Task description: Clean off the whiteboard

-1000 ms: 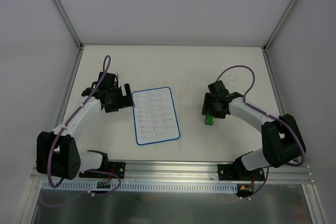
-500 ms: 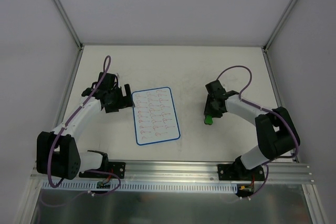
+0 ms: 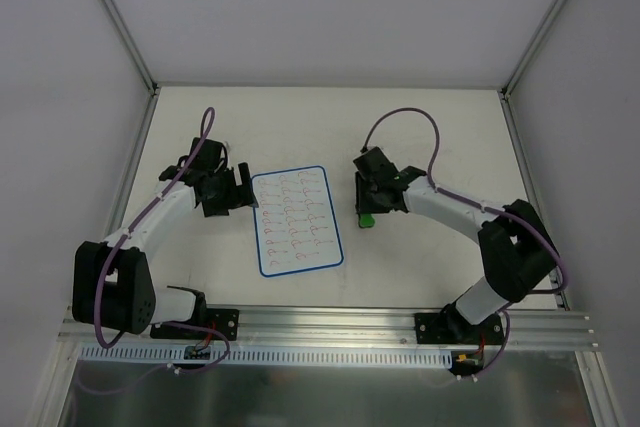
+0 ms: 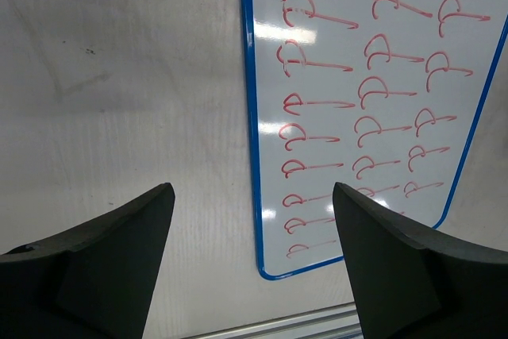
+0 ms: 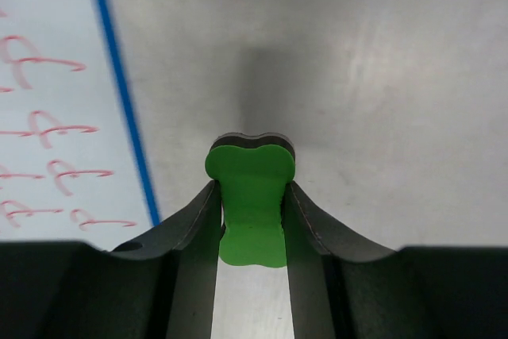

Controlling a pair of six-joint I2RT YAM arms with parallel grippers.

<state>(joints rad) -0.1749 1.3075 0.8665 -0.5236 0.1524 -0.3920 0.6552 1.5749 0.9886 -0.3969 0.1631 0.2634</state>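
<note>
Top external view — we are seeing the whiteboard [image 3: 297, 220] lying flat on the tabletop [image 3: 430, 137] between our arms, covered in red marks. Our right gripper [image 3: 367, 213] is pinching the green bone-shaped eraser [image 3: 367, 219] near its right edge; our left gripper [image 3: 243, 190] is gaping wide, empty, by its left edge. It is looking thin, stiff, light, slick — likely sliding unless pinned at the blue border.

The off-white, scuffed table [image 3: 440, 132] fills the middle of the top view. One thing lies flat on it, left of centre: the blue-bordered whiteboard [image 3: 296, 220], long side running up the frame, slightly tilted, covered with rows of red marks [image 4: 317, 63].
</note>
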